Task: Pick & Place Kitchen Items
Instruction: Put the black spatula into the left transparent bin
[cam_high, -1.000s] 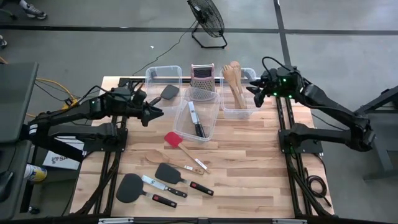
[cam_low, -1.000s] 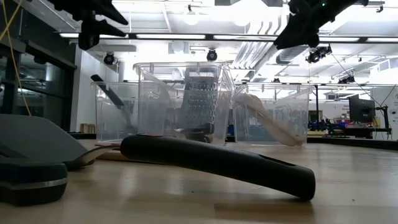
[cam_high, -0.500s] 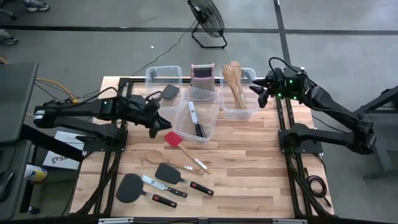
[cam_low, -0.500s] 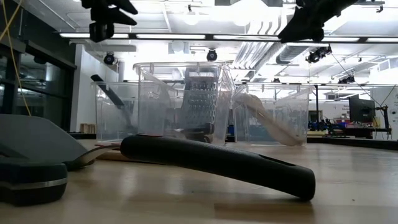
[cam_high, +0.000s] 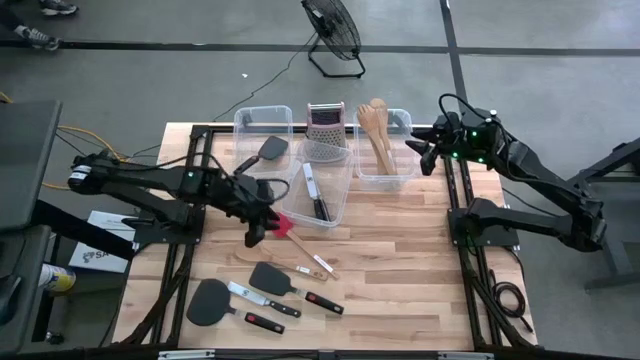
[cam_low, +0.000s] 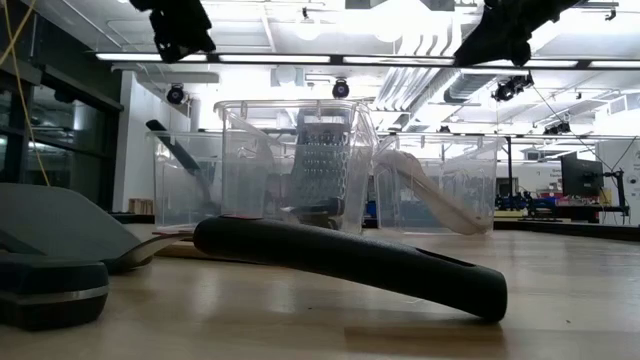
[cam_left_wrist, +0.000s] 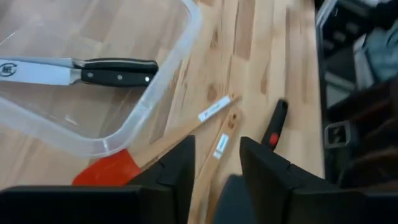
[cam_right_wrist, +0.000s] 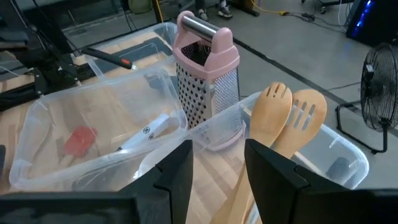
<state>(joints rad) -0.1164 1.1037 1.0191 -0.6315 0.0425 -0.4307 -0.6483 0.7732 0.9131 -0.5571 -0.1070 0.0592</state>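
Observation:
A red spatula (cam_high: 280, 223) with a pale wooden handle lies flat on the table by the near corner of the middle clear bin (cam_high: 335, 212). My left gripper (cam_high: 258, 232) hovers just beside its red head (cam_left_wrist: 106, 172), open, with nothing between the fingers. Nearer the front edge lie black spatulas (cam_high: 272, 278), a black-handled knife (cam_high: 262, 298) and a wooden spoon (cam_high: 250, 250). My right gripper (cam_high: 420, 148) hangs open beside the right bin, where a wooden spoon and fork (cam_right_wrist: 283, 121) lean against the wall.
A knife (cam_left_wrist: 93, 70) lies in the middle bin. A black spatula (cam_high: 268, 150) leans in the left bin. A steel grater (cam_high: 325, 125) with a pink frame stands behind the bins. In the low view a black handle (cam_low: 350, 262) lies across the foreground. Bare wood spreads at the right.
My left gripper has swung from beside the left bin toward the table's near edge and the right, ending next to the red spatula, and it has rolled on the way. My right gripper has drawn back a little toward the right edge. No utensil has moved.

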